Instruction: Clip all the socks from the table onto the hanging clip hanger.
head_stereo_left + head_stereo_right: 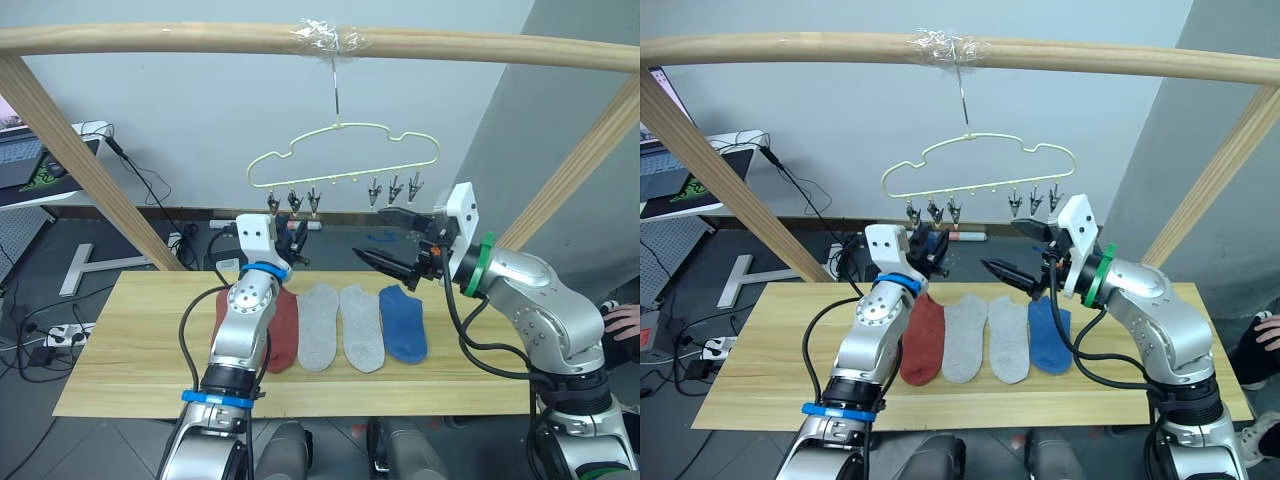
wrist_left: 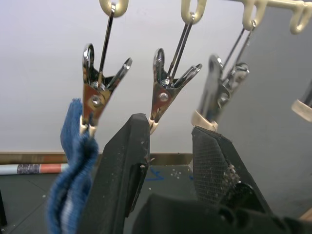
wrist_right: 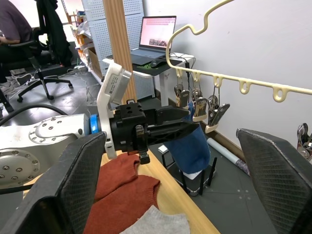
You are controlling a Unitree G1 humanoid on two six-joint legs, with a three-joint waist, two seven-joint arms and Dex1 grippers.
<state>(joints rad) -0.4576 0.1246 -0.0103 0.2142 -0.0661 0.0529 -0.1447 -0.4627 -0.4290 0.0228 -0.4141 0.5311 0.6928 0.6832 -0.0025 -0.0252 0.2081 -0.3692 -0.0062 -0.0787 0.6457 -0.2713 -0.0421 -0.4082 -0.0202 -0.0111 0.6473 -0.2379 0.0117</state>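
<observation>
Clip hanger (image 1: pixel 345 155), pale yellow-green wire, hangs by its hook from the taped middle of a round wooden pole (image 1: pixel 150 40) across the top of the head views. Six dark metal clips dangle below it in two groups of three: left group (image 1: pixel 293 200), right group (image 1: pixel 395 190).

Left wrist view: a blue sock (image 2: pixel 73 185) hangs bunched from the outermost clip (image 2: pixel 95 92), pinched at the clip's tip. The next clip (image 2: pixel 163 90) sits just above the tip of one black finger (image 2: pixel 124 170); the third clip (image 2: pixel 219 92) hangs over the other finger.

Left gripper (image 1: pixel 930 245) is raised at centre frame, just under the left clip group, beside the hanging blue sock. Fingers are apart and hold nothing.

Right gripper (image 1: pixel 390 240) is held up right of centre, below the right clip group. Fingers spread wide, empty; right wrist view shows both pads far apart at the frame edges.

Table (image 1: pixel 130 340), light wood planks, spans the lower middle of the head views. Four socks lie flat on it in a row, side by side: rust-red sock (image 1: pixel 283 335), partly behind the left forearm, then two light grey socks (image 1: pixel 318 340) (image 1: pixel 362 325), then a second blue sock (image 1: pixel 404 322) furthest right. Right wrist view shows more rust-red knit (image 3: pixel 122 195) on the table under the left arm; one sock or two, cannot tell.
</observation>
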